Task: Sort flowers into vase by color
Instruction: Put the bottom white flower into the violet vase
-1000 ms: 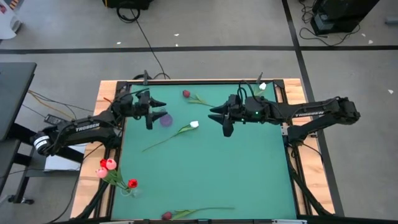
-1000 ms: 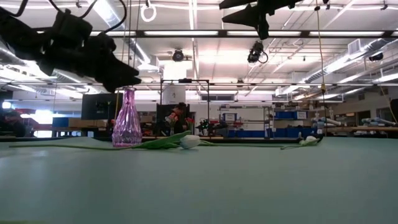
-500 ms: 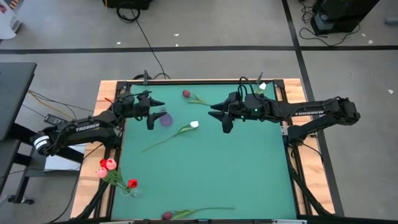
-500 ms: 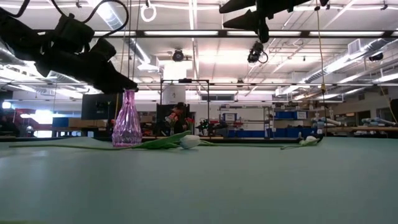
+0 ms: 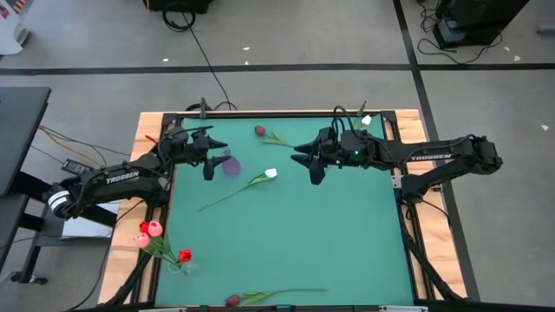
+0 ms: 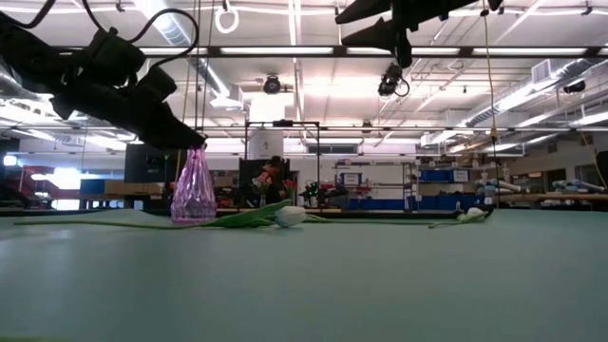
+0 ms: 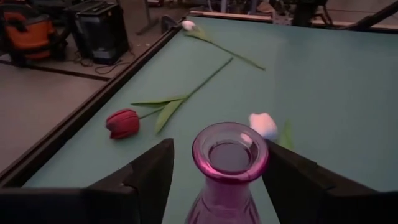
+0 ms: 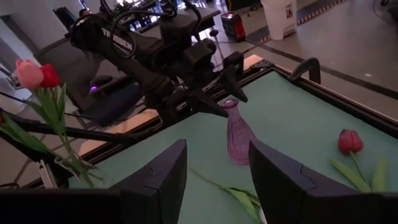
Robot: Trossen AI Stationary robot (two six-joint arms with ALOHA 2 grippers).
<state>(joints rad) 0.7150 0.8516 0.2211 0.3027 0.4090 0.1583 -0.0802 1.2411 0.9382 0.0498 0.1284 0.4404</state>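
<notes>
You can read "TROSSEN" in white on both forearms from above, and the same lettering shows on the left arm in the right wrist view. Your counter is a green mat in a black frame on pale wood, standing on grey floor crossed by dark tape lines; level across it you look into a long workshop with strip lights, shelving and benches.

The pink glass vase stands upright near the counter's far left part. Your left gripper sits at its neck, one dark finger on each side, spread with a gap to the glass, so nothing is pinched. Your right gripper hangs high above the far middle of the counter, fingers apart and empty.

The flowers are thin green stems with small heads. A white tulip lies just beside the vase toward the middle, its stem running toward the near left. A dark red tulip lies at the far edge, and another white one at the far right corner. A bunch of pink and red tulips stands in a clear glass vase at the mat's near left edge, a red one just inside it. One more dark red tulip lies along the near edge.
</notes>
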